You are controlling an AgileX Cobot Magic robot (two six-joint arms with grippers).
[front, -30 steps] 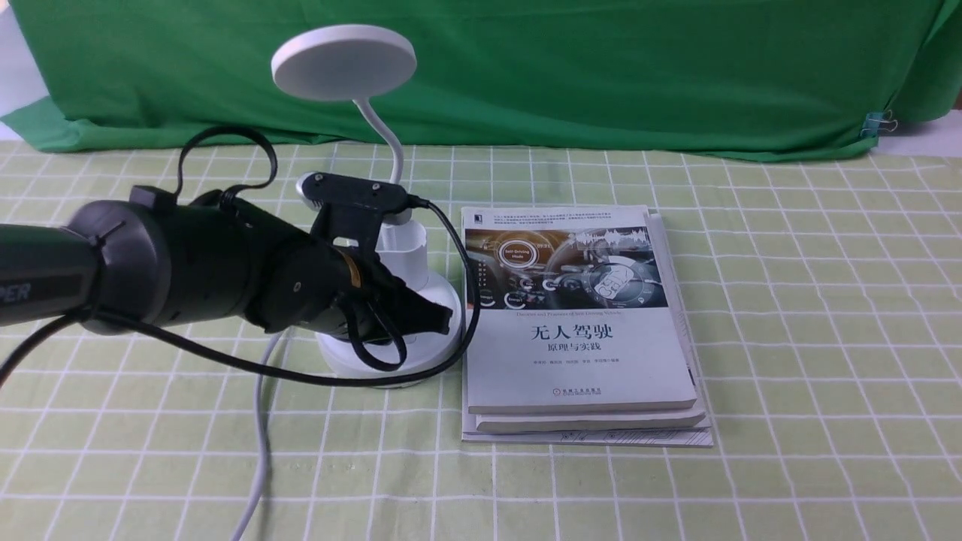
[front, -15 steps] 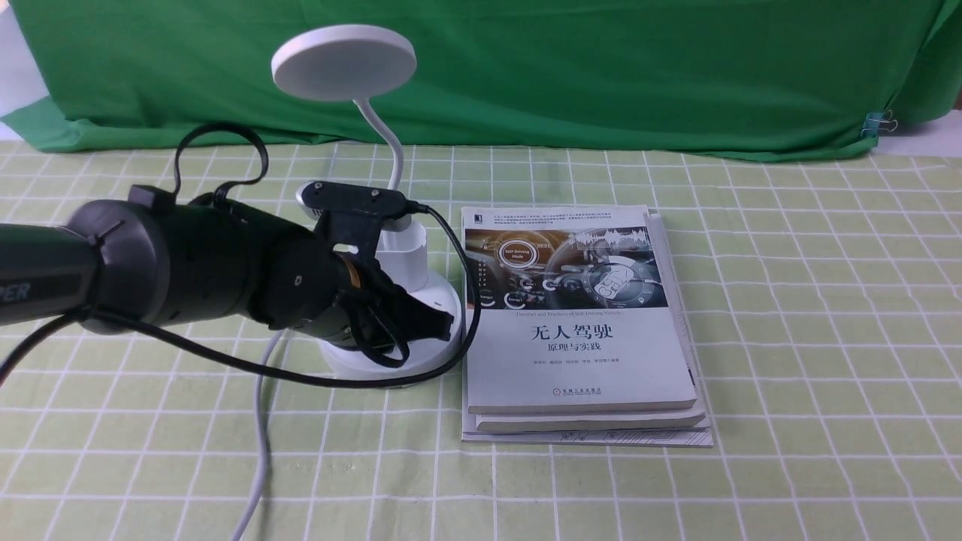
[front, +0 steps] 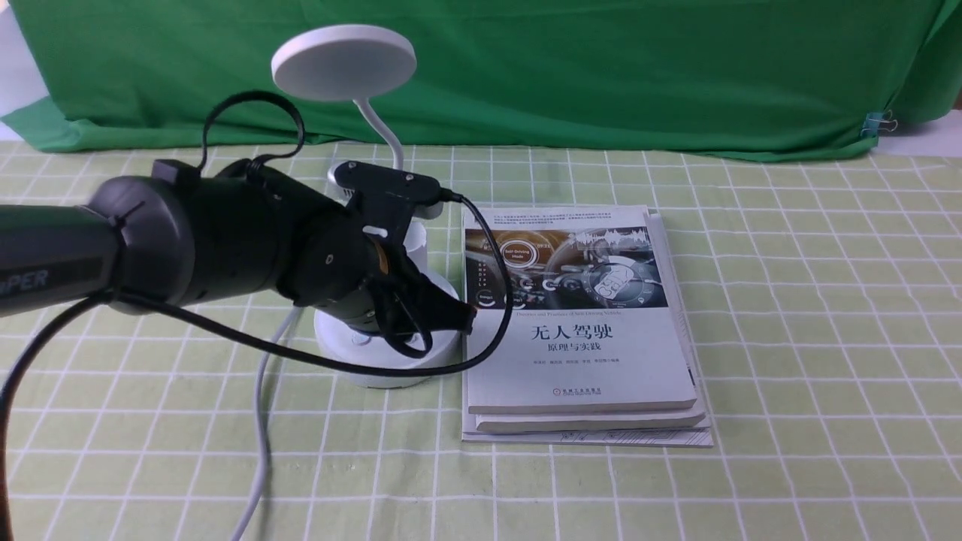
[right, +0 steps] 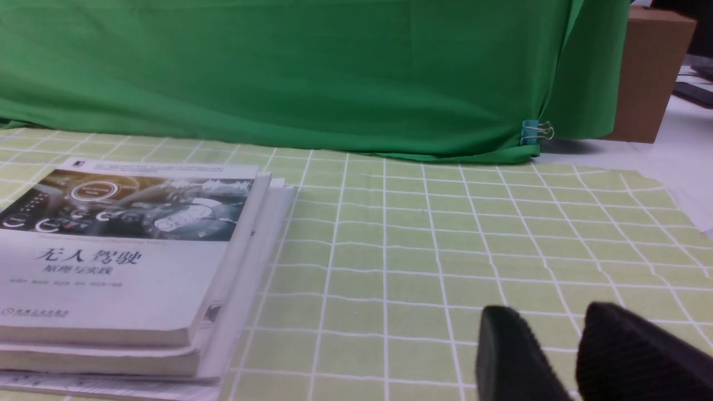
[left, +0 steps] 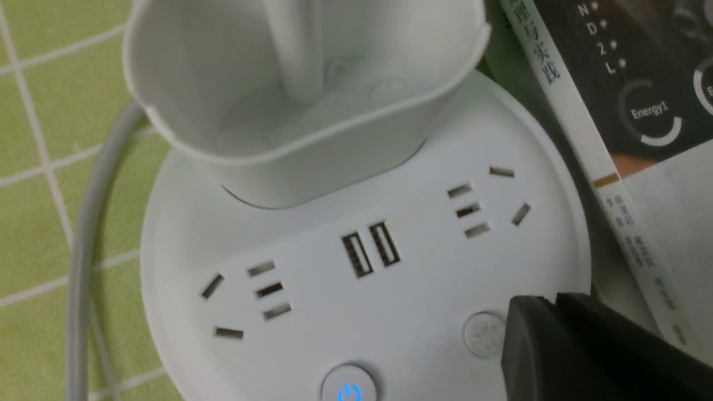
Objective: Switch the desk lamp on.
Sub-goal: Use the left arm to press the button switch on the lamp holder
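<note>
While our right gripper [right: 548,318] hangs slightly parted over the checked tablecloth [right: 390,250], our left gripper [front: 464,315], pressed together, overlaps a round button [left: 480,334] on the base [left: 423,289] of the desk lamp [front: 344,61], which stands just left of the stacked books [front: 579,361] before the green backdrop [front: 601,68].

Left fingers [left: 535,345] together, right fingers [right: 512,356] slightly apart

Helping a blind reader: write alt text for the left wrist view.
The shut left gripper overlaps a plain button on the lamp base, beside a blue-lit power button. Also shown: sockets, USB ports, pen cup, book.
</note>
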